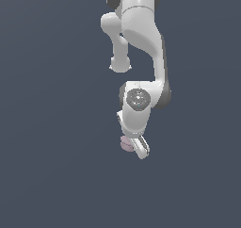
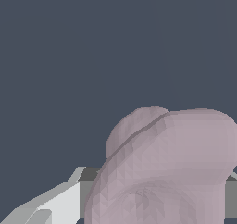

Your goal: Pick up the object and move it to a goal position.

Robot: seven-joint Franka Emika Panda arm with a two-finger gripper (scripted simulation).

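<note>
We record the arm as glossy white with dark grey joint bands and a grey ribbed disc at the wrist. The gripper is white with grey edging. Beside the gripper, the object is pale pink-mauve, faintly faceted. The background is uniform slate blue-grey.

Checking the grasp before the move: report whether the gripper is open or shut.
Cannot tell. The exterior view shows the gripper right beside the pink object, and the wrist view shows that object looming close, but neither shows both fingers.
</note>
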